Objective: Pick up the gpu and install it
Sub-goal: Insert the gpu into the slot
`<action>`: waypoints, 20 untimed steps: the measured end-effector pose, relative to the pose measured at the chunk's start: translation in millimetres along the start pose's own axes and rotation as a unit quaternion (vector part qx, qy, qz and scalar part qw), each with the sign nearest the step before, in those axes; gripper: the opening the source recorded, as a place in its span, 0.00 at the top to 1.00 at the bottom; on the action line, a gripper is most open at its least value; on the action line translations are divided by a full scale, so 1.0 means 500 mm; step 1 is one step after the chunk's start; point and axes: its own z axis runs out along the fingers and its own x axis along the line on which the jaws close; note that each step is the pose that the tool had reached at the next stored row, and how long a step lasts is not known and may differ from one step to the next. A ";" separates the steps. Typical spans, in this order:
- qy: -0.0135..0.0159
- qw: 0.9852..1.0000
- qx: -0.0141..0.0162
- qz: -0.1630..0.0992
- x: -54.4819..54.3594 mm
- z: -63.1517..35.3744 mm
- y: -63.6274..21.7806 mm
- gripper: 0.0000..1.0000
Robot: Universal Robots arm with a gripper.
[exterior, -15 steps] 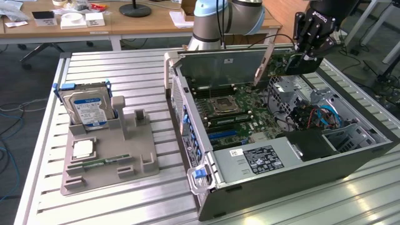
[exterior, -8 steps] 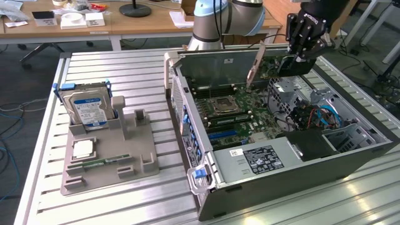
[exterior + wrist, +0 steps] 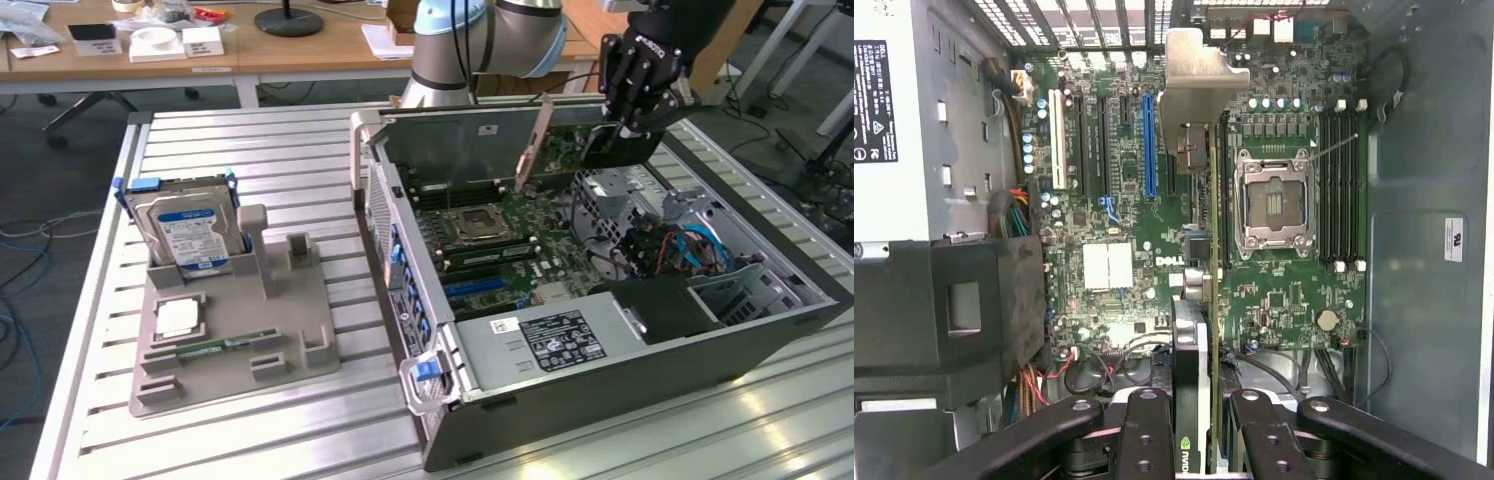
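One claw, clenched on the graphics card, holds it edge-down over the green motherboard inside the open computer case.

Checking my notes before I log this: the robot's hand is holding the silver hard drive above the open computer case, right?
No. The hand is holding the gpu, not the hard drive, above the open computer case. The wrist view shows the thin card edge-on between the fingers; the hard drive stands in the grey holder in the exterior view.
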 end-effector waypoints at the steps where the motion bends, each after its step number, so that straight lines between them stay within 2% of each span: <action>1: 0.000 1.000 0.000 0.000 0.000 0.000 0.000 0.73; 20: 0.000 1.000 0.000 0.000 0.004 0.005 0.000 0.73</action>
